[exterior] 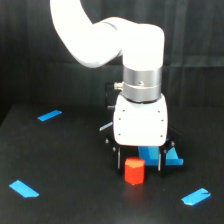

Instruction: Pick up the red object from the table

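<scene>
The red object [134,171] is a small red-orange block standing on the black table [70,160], low in the middle of the exterior view. My gripper [140,166] hangs straight down from the white arm, directly over it. Its two dark fingers [119,161] stand on either side of the block, with a visible gap on each side. The jaws are open and do not touch the block. The white gripper body hides the area just behind the block.
A flat blue square [149,152] lies just behind the block, partly hidden by the gripper, with another blue piece [173,158] beside it. Blue strips lie at the far left [49,115], near left [23,188] and near right [196,196]. A black curtain hangs behind.
</scene>
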